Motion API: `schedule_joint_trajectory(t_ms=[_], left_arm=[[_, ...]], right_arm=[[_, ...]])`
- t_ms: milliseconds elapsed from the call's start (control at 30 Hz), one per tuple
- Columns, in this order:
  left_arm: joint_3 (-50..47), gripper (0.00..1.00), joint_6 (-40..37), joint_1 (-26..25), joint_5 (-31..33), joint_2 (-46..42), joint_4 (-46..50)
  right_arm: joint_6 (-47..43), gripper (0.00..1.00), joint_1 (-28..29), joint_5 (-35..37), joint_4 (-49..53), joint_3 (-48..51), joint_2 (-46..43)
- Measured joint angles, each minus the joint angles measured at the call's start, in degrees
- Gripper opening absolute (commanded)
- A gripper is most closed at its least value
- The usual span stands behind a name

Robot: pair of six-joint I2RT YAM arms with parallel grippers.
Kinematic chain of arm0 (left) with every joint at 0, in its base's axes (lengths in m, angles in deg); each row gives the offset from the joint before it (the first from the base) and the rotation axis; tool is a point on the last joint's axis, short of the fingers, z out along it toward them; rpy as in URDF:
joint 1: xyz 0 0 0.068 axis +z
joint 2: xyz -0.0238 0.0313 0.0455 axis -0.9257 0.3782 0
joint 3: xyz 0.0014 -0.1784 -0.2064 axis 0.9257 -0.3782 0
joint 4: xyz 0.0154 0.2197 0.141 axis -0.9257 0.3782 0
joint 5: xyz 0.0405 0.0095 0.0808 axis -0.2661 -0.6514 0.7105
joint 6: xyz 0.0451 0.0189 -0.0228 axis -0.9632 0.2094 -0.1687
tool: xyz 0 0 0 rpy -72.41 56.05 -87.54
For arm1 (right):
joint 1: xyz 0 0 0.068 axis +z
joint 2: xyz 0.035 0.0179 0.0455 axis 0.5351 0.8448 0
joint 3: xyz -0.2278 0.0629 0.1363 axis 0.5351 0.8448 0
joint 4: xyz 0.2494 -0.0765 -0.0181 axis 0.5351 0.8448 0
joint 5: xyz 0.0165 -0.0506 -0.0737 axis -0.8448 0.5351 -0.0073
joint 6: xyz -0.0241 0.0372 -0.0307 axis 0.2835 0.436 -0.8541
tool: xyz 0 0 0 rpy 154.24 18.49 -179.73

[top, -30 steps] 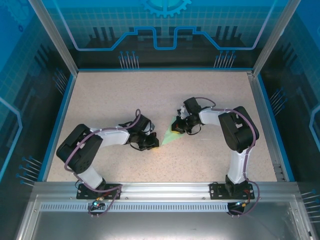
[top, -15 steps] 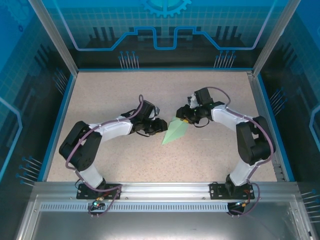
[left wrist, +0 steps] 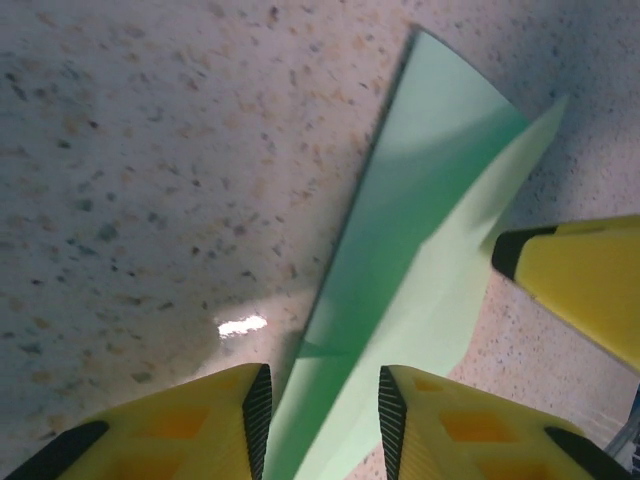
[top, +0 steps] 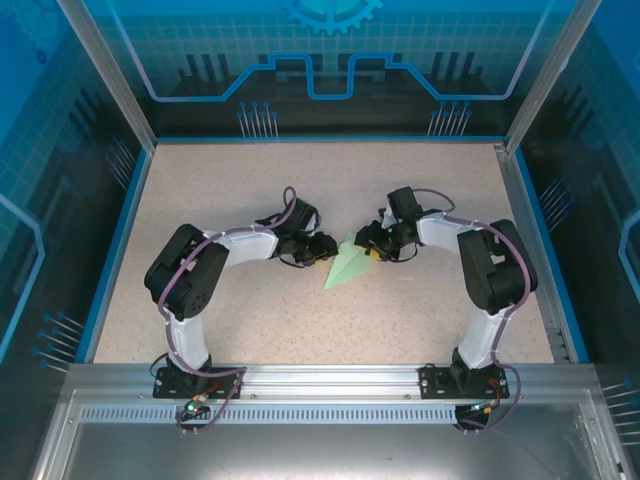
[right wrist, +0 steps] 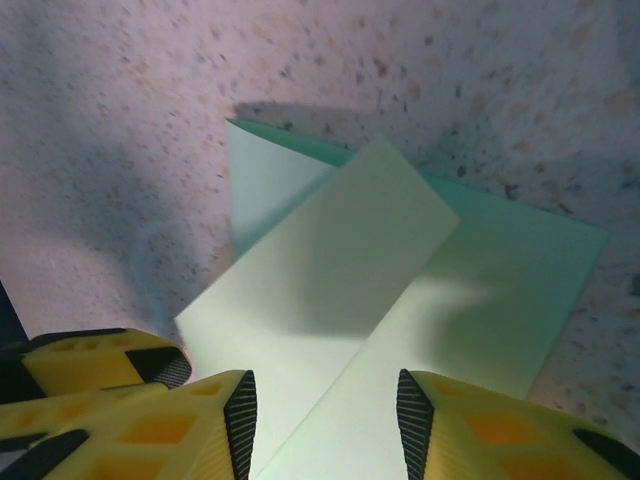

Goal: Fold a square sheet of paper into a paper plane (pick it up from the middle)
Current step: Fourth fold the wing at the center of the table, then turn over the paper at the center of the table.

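The square sheet of paper lies on the table as a pale mint-green paper plane (top: 346, 264), pointing toward the near left. My left gripper (top: 325, 247) is at its left edge and my right gripper (top: 364, 243) at its wide rear end. In the left wrist view the plane (left wrist: 420, 260) runs between the open left gripper's (left wrist: 323, 400) pads, its right part reaching under the right finger. In the right wrist view the folded wings (right wrist: 380, 280) lie under the open right gripper (right wrist: 325, 410). Neither gripper pinches the paper.
The speckled beige table (top: 250, 190) is bounded by blue side rails (top: 118, 250) and a metal frame. One right finger (left wrist: 570, 280) shows beside the plane in the left wrist view, and one left finger (right wrist: 100, 365) in the right wrist view, so the grippers stand very close.
Both grippers have gone from shut to open. The left gripper moved up and right to the plane's left edge. The plane now lies flat on the table.
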Motion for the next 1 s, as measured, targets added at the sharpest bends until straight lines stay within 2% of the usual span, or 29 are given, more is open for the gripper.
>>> schedule_joint_trajectory(t_ms=[333,467,600,700,833,933,1000], left_arm=[[0.0,0.36,1.4,0.5,0.0,0.9,-0.5],[0.0,0.37,1.6,1.2,-0.1,0.9,-1.2],[-0.1,0.38,2.6,2.3,-1.5,0.9,-2.5],[-1.2,0.41,3.5,3.6,-2.9,0.9,-4.6],[-4.6,0.54,4.9,6.2,-5.1,-0.3,-6.6],[-7.5,0.71,6.1,8.0,-6.7,-3.5,-8.2],[-8.7,0.79,6.3,8.9,-8.0,-6.4,-9.2]], right_arm=[[1.0,0.39,1.1,-2.4,-2.6,-1.5,2.4],[1.4,0.34,1.8,-3.4,-4.1,-1.5,3.0],[1.9,0.15,2.4,-4.5,-6.6,-1.4,3.1],[3.0,0.07,2.4,-5.5,-11.0,0.0,3.1],[4.7,0.04,1.8,-7.1,-16.1,2.6,2.2],[4.7,0.04,1.0,-9.0,-17.1,2.3,-0.2],[4.5,0.04,0.2,-11.1,-17.8,1.3,-2.0]])
